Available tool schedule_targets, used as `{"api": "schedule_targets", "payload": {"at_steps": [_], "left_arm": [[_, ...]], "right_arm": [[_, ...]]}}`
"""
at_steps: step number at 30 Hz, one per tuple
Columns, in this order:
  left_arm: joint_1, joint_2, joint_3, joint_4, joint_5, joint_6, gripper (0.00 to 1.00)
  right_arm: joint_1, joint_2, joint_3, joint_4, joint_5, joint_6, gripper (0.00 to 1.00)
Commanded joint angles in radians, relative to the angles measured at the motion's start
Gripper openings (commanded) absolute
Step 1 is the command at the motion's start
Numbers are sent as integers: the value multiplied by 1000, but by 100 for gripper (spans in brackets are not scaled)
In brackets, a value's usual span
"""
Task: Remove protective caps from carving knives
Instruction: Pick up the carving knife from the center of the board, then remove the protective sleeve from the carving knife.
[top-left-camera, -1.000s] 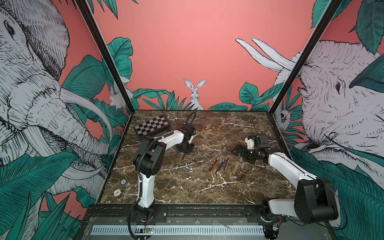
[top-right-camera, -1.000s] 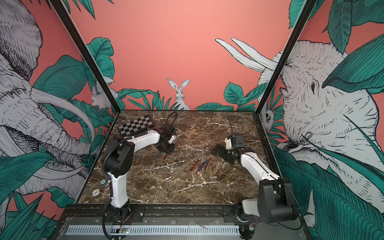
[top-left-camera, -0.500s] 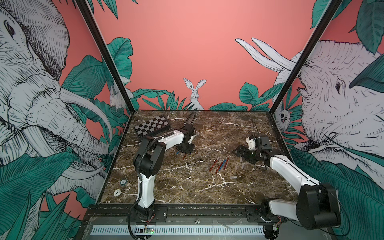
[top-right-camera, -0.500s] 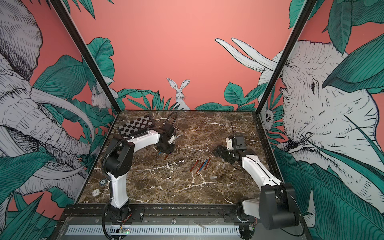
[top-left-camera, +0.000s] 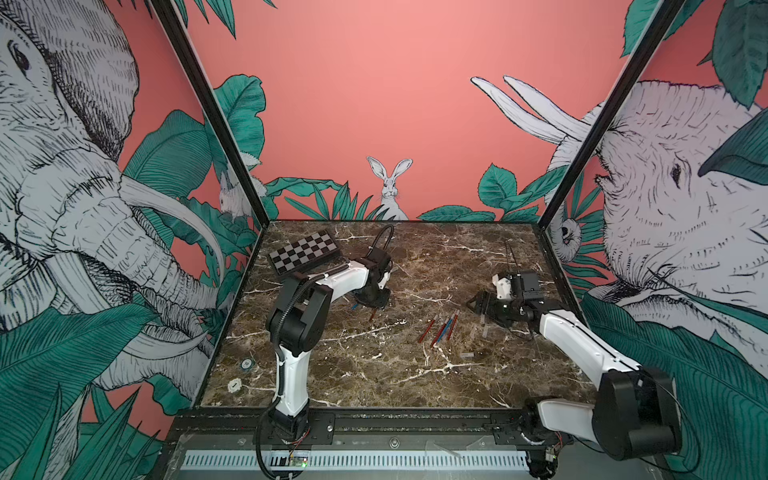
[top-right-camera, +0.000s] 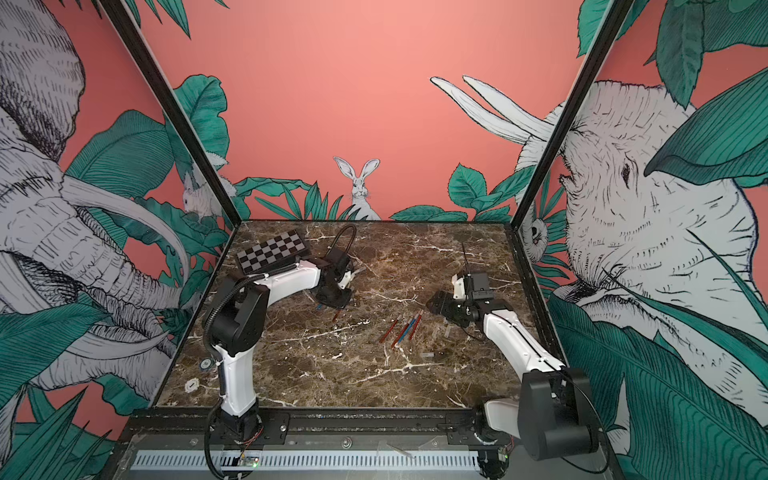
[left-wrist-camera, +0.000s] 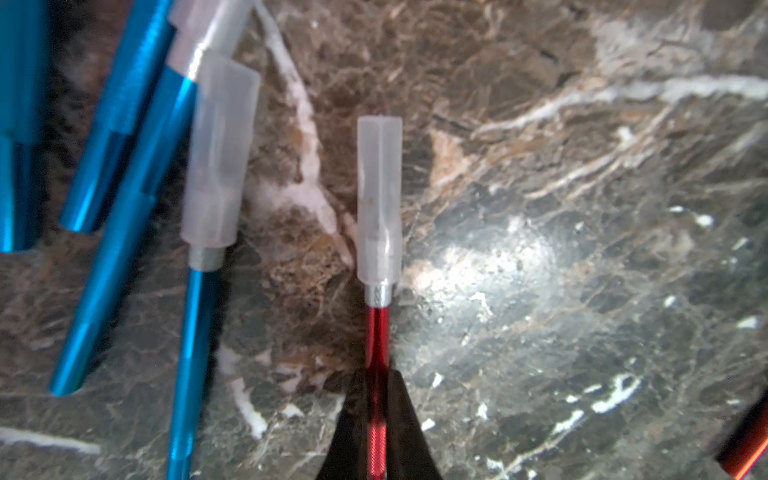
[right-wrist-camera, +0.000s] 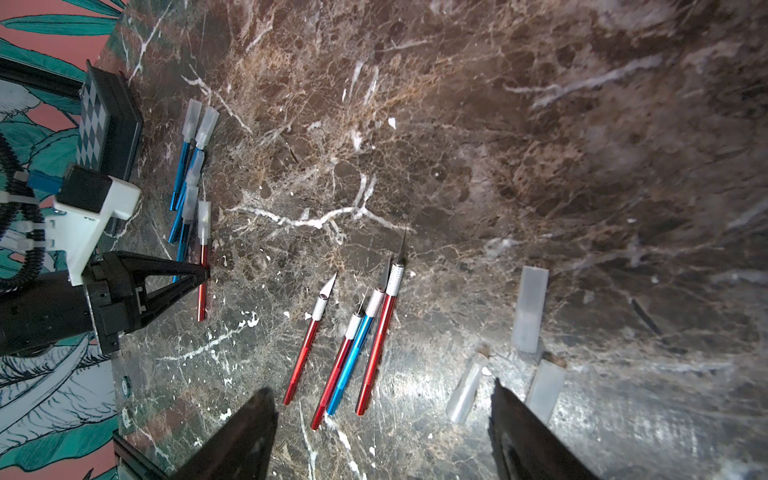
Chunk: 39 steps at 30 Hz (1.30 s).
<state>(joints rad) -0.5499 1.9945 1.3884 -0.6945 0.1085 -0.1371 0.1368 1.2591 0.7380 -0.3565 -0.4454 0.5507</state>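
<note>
My left gripper (left-wrist-camera: 377, 399) is shut on the red handle of a carving knife (left-wrist-camera: 377, 328) lying on the marble, its clear protective cap (left-wrist-camera: 380, 199) still on the tip. Beside it lie several blue capped knives (left-wrist-camera: 124, 232). In both top views the left gripper (top-left-camera: 374, 301) is low at the back left. My right gripper (right-wrist-camera: 380, 386) is open above the table with nothing between its fingers. Ahead of it lie several uncapped knives (right-wrist-camera: 353, 361), red and blue. Three loose caps (right-wrist-camera: 530, 307) lie beside them, one (right-wrist-camera: 465, 390) between the fingers' line.
A checkered black-and-silver board (top-left-camera: 303, 251) lies at the back left, behind the left arm. Two small round discs (top-left-camera: 246, 364) sit near the table's left edge. The uncapped knives (top-left-camera: 442, 328) lie mid-table, between the two grippers.
My left gripper has closed onto the red knife's handle. The right gripper's jaws have narrowed somewhat, and the right arm has shifted slightly.
</note>
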Motion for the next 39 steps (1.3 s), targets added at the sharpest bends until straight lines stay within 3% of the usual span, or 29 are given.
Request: {"api": "schedule_targets", "payload": {"at_steps": [1, 11, 22, 39], "left_arm": [[-18, -54, -6, -49, 63, 1, 6], [-75, -131, 18, 4, 209, -39, 6], [-145, -128, 47, 88, 324, -110, 6], [-199, -129, 67, 116, 353, -144, 6]], "right_arm": [[2, -23, 15, 13, -9, 8, 78], [24, -6, 8, 81, -52, 44, 74], [161, 86, 41, 231, -63, 136, 70], [292, 271, 131, 424, -60, 248, 57]]}}
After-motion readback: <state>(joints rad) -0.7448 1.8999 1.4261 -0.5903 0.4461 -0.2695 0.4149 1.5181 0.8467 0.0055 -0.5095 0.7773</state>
